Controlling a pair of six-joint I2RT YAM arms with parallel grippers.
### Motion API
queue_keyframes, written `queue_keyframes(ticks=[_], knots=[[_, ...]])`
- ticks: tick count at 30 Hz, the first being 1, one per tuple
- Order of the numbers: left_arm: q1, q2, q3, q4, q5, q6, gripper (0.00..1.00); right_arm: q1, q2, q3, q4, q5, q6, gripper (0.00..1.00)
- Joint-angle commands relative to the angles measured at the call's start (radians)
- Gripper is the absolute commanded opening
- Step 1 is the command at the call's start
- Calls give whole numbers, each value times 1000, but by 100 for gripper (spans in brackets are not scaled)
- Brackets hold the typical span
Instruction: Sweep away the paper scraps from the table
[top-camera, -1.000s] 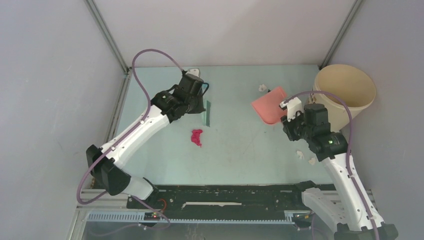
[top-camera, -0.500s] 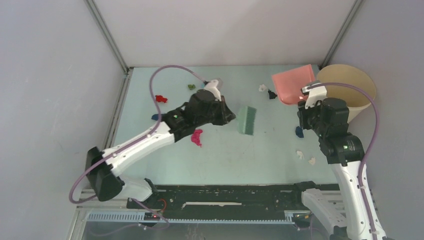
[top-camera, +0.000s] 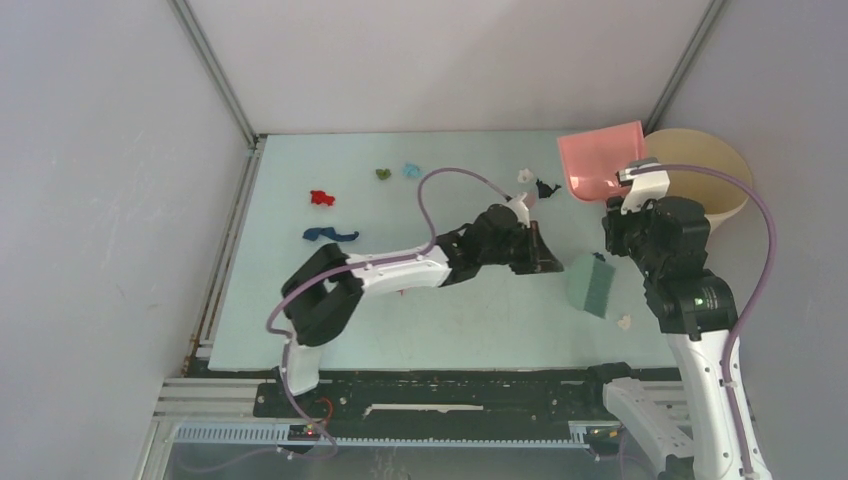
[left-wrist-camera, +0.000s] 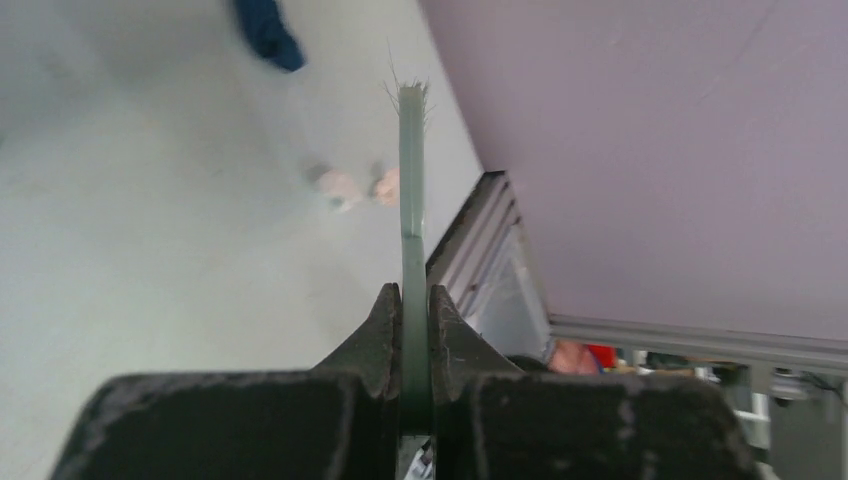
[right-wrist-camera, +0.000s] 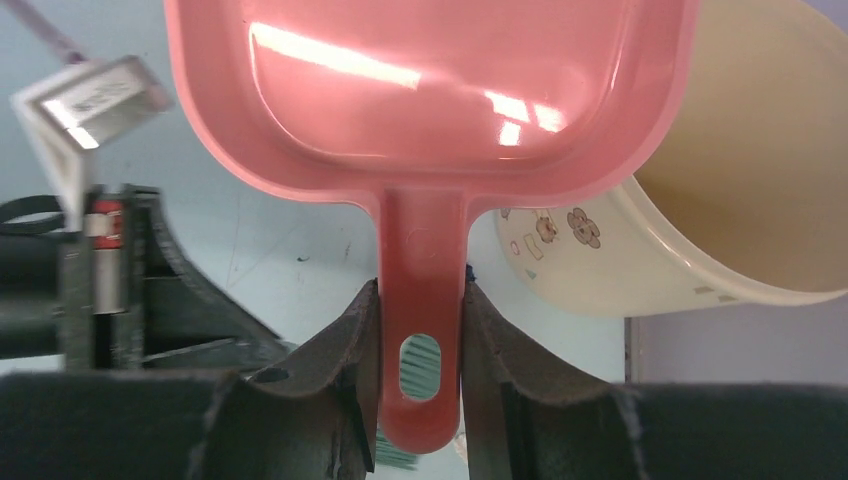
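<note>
Paper scraps lie about the table (top-camera: 450, 325): red (top-camera: 321, 198), dark blue (top-camera: 330, 235), green (top-camera: 382, 173), light blue (top-camera: 410, 170), white (top-camera: 525, 176) and a dark one (top-camera: 545, 187) at the back, another white (top-camera: 624, 322) at the right. My left gripper (top-camera: 540, 258) reaches far right, shut on the teal hand brush (top-camera: 592, 283). In the left wrist view the brush (left-wrist-camera: 411, 190) stands edge-on between the jaws, past it a blue scrap (left-wrist-camera: 268, 35) and pale scraps (left-wrist-camera: 340, 187). My right gripper (right-wrist-camera: 420, 300) is shut on the handle of the pink dustpan (right-wrist-camera: 430, 90), raised at the back right (top-camera: 603, 160).
A cream bucket (top-camera: 712, 165) stands at the back right corner, right beside the dustpan; its wall (right-wrist-camera: 720, 210) fills the right of the right wrist view. Grey walls close in the table. A black rail (top-camera: 450, 385) runs along the near edge.
My left arm swung the brush from the back left across to the right, close to my right arm. My right gripper carried the dustpan back and right, next to the bucket.
</note>
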Motion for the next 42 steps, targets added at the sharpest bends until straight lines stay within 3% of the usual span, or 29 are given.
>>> queue_keyframes(ticks=[1,6,9,11,14,17,23,28,33,42], knots=[[-35,148,181,247,117,-175,0,-10,-27,18,-25,38,-28,0],[-82,456,569,160,179,-298,0,-16,-40,-20,-28,19,-25,0],[-102,615,822,-97,148,-252,0,-22,-40,-19,-44,13,-47,0],[-106,652,888,-223,93,-228,0,-28,-41,-24,-67,8,-88,0],[-95,637,829,-297,23,-220,0,-50,-58,-51,-101,-5,-129,0],[-67,567,651,-280,-11,-218,0,-77,-74,-83,-146,-45,-163,0],[10,309,272,-226,-117,-138,0,-143,-111,-137,-253,-53,-247,0],[74,134,89,-270,-176,-77,0,-161,-142,-148,-414,-87,-407,0],[119,34,60,-333,-227,21,0,-161,-148,-148,-555,-1,-520,0],[121,-61,190,-489,-244,236,0,-162,-57,-206,-746,-14,-587,0]])
